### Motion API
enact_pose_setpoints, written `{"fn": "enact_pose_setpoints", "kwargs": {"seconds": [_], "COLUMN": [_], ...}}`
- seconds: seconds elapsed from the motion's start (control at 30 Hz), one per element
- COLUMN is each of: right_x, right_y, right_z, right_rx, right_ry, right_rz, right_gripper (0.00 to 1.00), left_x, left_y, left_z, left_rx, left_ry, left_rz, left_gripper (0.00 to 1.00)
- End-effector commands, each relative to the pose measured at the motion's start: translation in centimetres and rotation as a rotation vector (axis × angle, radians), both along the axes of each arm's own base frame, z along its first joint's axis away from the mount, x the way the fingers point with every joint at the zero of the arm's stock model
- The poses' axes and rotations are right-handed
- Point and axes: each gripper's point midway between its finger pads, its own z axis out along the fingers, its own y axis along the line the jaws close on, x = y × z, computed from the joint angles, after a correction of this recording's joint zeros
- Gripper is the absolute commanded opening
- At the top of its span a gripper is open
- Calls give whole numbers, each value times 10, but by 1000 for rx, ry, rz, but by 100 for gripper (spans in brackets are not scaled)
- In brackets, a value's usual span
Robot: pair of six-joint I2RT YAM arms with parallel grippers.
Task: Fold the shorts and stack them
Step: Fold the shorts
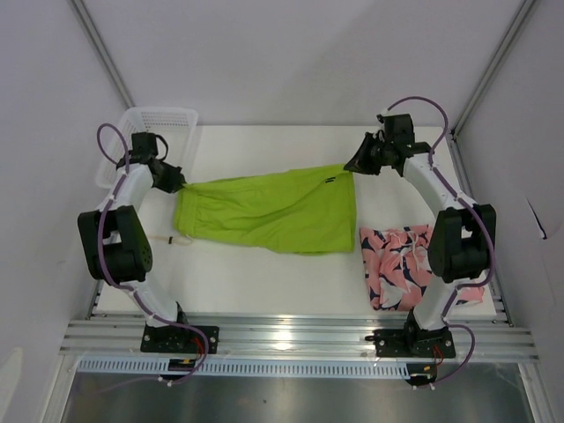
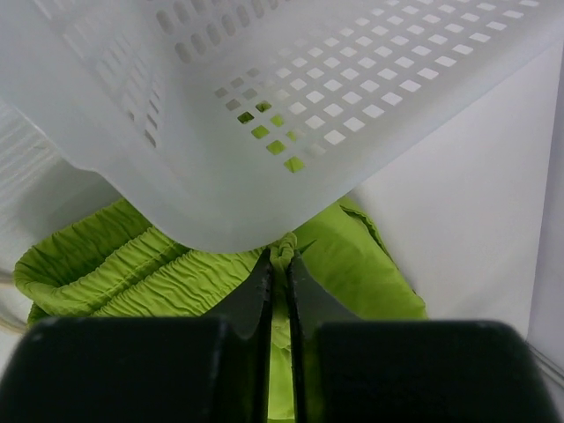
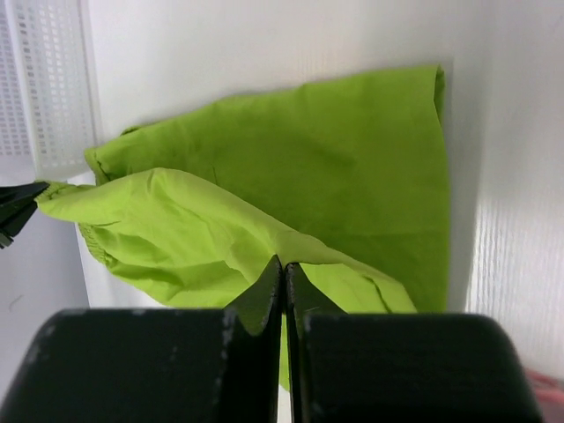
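The lime green shorts point(image 1: 273, 211) hang stretched between both grippers above the white table, waistband on the left, with a small dark logo near the right corner. My left gripper point(image 1: 182, 186) is shut on a bunched bit of the waistband point(image 2: 287, 248); in the left wrist view that gripper point(image 2: 280, 257) sits just under the basket's rim. My right gripper point(image 1: 351, 166) is shut on the leg-end fabric, and in the right wrist view this gripper point(image 3: 283, 266) pinches a fold of the green shorts point(image 3: 335, 159). The pink printed shorts point(image 1: 401, 264) lie crumpled at the right, partly behind the right arm.
A white mesh basket point(image 1: 154, 123) stands at the back left corner, right beside my left wrist; its perforated wall point(image 2: 264, 106) fills the upper part of the left wrist view. Grey walls close in both sides. A metal rail runs along the near edge.
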Motion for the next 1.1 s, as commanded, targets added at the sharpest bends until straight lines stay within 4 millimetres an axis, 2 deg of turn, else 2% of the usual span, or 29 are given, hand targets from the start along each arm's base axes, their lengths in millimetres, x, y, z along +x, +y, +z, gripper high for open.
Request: {"fn": "enact_pose_setpoints", "kwargs": {"seconds": [0.0,0.17,0.27,0.3,0.37,0.4,0.47,0.5,0.6,0.67,0.73,0.8,0.83,0.87,0.9,0.93,0.97,1.03,1.07], "right_x": [28,43,49,52,56,59,65,66,73,75,69,61,56,49,42,38,32,25,23], "right_y": [4,6,3,1,-3,-6,-12,-14,-31,-38,-40,-34,-31,-30,-23,-20,-16,-4,1], "right_z": [13,-12,-24,-30,-37,-40,-43,-46,-44,-32,-22,-20,-20,-22,-24,-25,-30,-34,-41], "right_rx": [31,43,24,17,3,2,-6,-13,-61,-70,-79,-84,-98,-111,-124,-134,-144,-141,-134], "right_ry": [-67,-29,-14,-9,-2,1,0,12,8,-18,-38,-37,-43,-41,-38,-41,-37,-34,-25], "right_rz": [-5,-20,-44,-52,-77,-86,-106,-118,-164,-171,-159,-129,-109,-98,-75,-61,-40,-7,5], "right_gripper": [0,0,0,3,12,26,43,59,81,83,83,81,81,80,78,75,73,58,53], "left_x": [20,26,28,28,29,30,33,33,33,33,28,21,13,10,6,2,-8,-23,-32], "left_y": [10,10,10,11,9,9,6,5,-1,-6,-14,-17,-22,-25,-28,-33,-38,-50,-54], "left_z": [8,-3,-7,-7,-8,-6,-2,-1,8,21,26,35,28,29,38,41,30,33,25], "left_rx": [27,27,30,31,31,27,21,17,16,24,31,53,53,66,71,72,72,111,119], "left_ry": [-53,-43,-45,-44,-55,-61,-78,-83,-104,-136,-139,-148,-136,-142,-165,-176,-156,-165,-156], "left_rz": [29,23,19,20,17,16,-7,-15,-54,-102,-145,-177,-200,-225,-236,-255,-275,-299,-311], "left_gripper": [12,18,36,69,99,99,99,99,99,99,99,99,99,99,99,99,99,99,99]}}
